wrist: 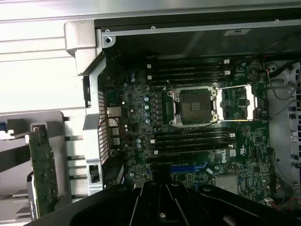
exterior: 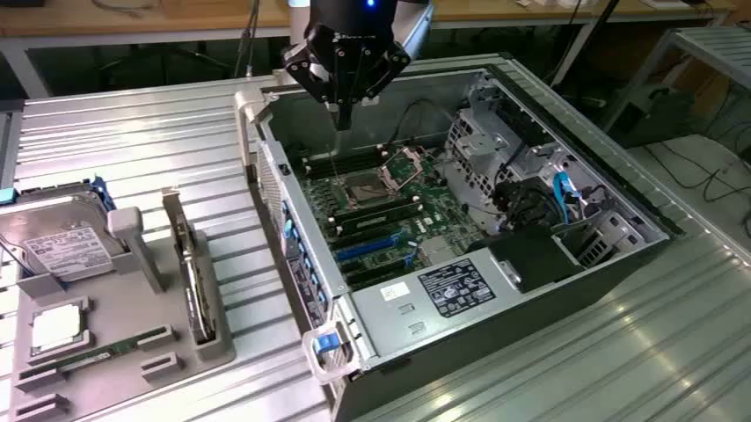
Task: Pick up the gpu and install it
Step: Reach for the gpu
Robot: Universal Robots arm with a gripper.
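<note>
Robot lab/wkshp: open PC case (exterior: 516,352) on ribbed metal bench (exterior: 129,141), parts jig (exterior: 141,308) alongside.

Ext cam high oblique, wrist cam close overhead, both see mobo (exterior: 437,209)

ribbed aluminium tabletop (exterior: 129,149) spans the foreground, evenly lit; behind it runs a long wooden workbench (exterior: 176,19) with dark space beneath; at the exterior view's right, a slatted metal rack (exterior: 716,44) and what may be loose cables (exterior: 708,178) on grey floor (exterior: 663,156)
</note>
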